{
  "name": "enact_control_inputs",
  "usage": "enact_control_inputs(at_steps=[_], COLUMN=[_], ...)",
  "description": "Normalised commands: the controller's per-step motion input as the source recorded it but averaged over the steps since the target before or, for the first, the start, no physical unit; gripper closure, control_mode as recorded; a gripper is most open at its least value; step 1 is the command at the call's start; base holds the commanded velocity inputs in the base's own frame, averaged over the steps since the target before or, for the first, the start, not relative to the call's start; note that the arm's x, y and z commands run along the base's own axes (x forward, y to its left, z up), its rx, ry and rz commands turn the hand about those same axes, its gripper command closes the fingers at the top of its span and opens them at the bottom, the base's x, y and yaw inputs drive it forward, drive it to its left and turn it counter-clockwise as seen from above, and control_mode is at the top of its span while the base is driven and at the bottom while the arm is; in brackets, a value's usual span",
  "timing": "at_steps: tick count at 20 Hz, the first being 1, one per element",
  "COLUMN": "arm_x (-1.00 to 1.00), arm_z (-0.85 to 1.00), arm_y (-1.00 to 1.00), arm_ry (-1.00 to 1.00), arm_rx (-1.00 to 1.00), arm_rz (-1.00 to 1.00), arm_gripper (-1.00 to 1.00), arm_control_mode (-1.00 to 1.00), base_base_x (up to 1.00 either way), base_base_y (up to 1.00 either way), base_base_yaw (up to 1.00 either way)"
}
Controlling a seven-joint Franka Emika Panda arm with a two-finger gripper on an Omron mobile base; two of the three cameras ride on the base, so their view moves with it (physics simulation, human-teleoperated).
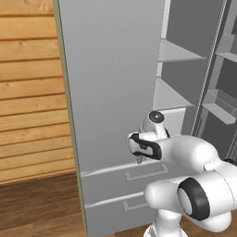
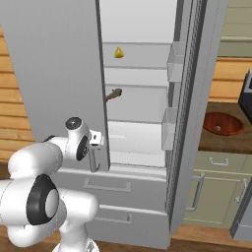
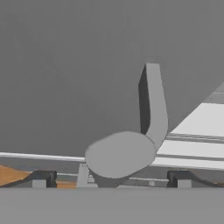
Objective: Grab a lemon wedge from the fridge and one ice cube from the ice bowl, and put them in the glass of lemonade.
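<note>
My claw stands wide apart, holding nothing, its two dark tips low at either side of the hand view. Between them I look at the rounded end of a bar handle, which bends up along the grey face of the fridge door.

From the right base view, my claw hangs at the lower edge of the left door, just above the top drawer. The fridge stands open, only its right door swung out, white shelves showing.

The wedge sits on an upper shelf inside (a small yellow triangle from here), well above my claw and to its right, deeper in. A brownish thing pokes out past the door's edge on the shelf below it; I cannot tell what it is.

A sink is set into the counter right of the fridge, well apart from my claw.
</note>
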Motion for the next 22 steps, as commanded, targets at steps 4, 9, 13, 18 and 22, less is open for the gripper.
enact_control_inputs(at_steps=[4,9,13,18,22], arm_x=[0.35,0.29,0.19,0.11,0.0], arm_z=[-0.18,-0.07,0.0,0.0,0.0], arm_y=[0.0,0.13,0.28,0.23,0.21], arm_ry=[-0.02,0.0,0.0,0.0,-0.07], arm_rx=[0.0,0.0,0.0,0.0,0.0], arm_rz=[0.0,0.0,0.0,0.0,0.0], arm_gripper=[-1.0,1.0,1.0,1.0,1.0], arm_control_mode=[-1.0,-1.0,-1.0,-1.0,-1.0], base_base_x=[0.0,0.0,0.0,0.0,0.0], base_base_y=[0.0,0.0,0.0,0.0,0.0], base_base_yaw=[0.0,0.0,0.0,0.0,0.0])
